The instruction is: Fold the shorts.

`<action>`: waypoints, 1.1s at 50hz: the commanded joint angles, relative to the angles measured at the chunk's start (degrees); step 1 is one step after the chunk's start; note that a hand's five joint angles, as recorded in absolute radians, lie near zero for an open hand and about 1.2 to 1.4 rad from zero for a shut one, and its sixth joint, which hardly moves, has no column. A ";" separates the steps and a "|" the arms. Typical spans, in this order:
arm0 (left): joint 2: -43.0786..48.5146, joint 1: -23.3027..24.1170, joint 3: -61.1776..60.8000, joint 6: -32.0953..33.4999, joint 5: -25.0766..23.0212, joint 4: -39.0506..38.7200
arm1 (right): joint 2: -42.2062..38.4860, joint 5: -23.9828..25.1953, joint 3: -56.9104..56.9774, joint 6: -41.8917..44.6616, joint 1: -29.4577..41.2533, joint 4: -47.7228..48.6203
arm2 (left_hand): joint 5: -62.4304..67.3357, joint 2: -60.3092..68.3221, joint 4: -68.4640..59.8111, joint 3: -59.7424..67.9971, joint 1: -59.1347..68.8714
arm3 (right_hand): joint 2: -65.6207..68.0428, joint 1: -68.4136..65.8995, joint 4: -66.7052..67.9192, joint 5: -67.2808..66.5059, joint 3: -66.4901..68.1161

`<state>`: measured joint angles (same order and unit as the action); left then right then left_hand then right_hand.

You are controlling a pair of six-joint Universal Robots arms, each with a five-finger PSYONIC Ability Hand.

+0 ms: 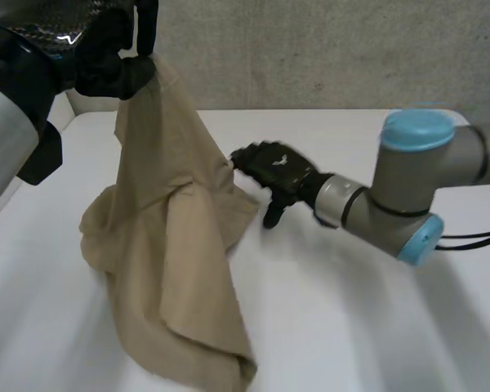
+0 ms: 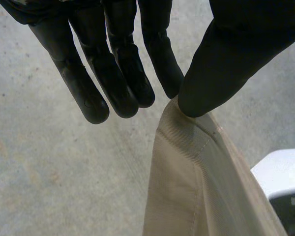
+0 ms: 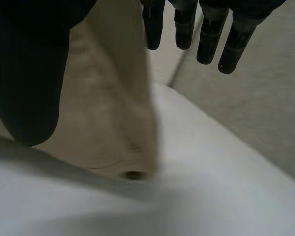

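The tan shorts (image 1: pixel 171 269) hang in a tall peak from my left hand (image 1: pixel 114 69), which is raised above the table's far left. Their lower part hangs free above the white table (image 1: pixel 351 327). In the left wrist view, the thumb and fingers (image 2: pixel 118 73) pinch a seamed corner of the shorts (image 2: pixel 196 187). My right hand (image 1: pixel 278 167) is low over the table, just right of the hanging cloth, open and holding nothing. In the right wrist view its straight fingers (image 3: pixel 187 24) point past the shorts (image 3: pixel 108 98), which hang beside its thumb.
A grey concrete wall (image 1: pixel 327 49) runs behind the table's far edge. The right arm reaches in from the right across the table. A white table corner (image 2: pixel 280 169) sits below the held cloth.
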<state>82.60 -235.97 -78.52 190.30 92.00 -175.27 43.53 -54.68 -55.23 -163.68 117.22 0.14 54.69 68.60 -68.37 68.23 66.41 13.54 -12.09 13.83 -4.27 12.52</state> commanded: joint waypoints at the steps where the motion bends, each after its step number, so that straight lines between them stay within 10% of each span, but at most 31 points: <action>1: -0.69 0.60 -1.99 -0.02 0.02 -0.07 | -5.29 0.90 0.39 -7.79 6.17 0.21 | 15.31 11.40 -11.63 11.77 13.59 | -3.54 2.09 -3.83 4.27 -2.52; 7: 0.36 -0.45 -2.60 -0.02 0.02 -0.51 | -5.56 -0.86 2.40 -12.10 7.05 1.62 | 15.31 11.40 -11.63 11.77 13.59 | 66.42 -67.87 66.12 -65.69 67.44; 17: 5.11 -3.79 -0.41 0.25 0.37 -12.01 | 6.19 -27.56 7.16 -8.87 2.50 8.02 | 15.31 11.40 -11.63 11.77 13.59 | 66.46 -67.91 66.17 -65.73 67.48; 31: 16.09 -4.76 -3.99 -0.19 0.46 -17.12 | 29.41 -25.56 -18.38 12.57 1.87 2.00 | 15.31 11.40 -11.63 11.77 13.59 | 66.46 -67.91 66.17 -65.73 67.48; 46: 22.52 -4.23 -21.23 -0.98 0.20 -15.37 | 26.52 -25.21 -36.17 22.26 1.87 -19.65 | 14.67 10.76 -10.99 11.12 12.94 | 49.09 -50.54 48.79 -48.36 50.11; 55: 14.08 -4.41 -22.38 -0.98 0.02 -10.01 | 36.62 -25.30 -35.56 20.51 1.25 -17.46 | -38.83 -42.73 42.50 -42.37 -40.55 | 9.85 -11.31 9.56 -9.12 10.87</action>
<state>103.87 -240.21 -100.36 189.27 92.15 -189.70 72.10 -79.98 -91.89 -141.18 119.02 -19.99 50.14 60.13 -60.10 60.12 60.13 39.98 -34.39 39.71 -30.36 39.62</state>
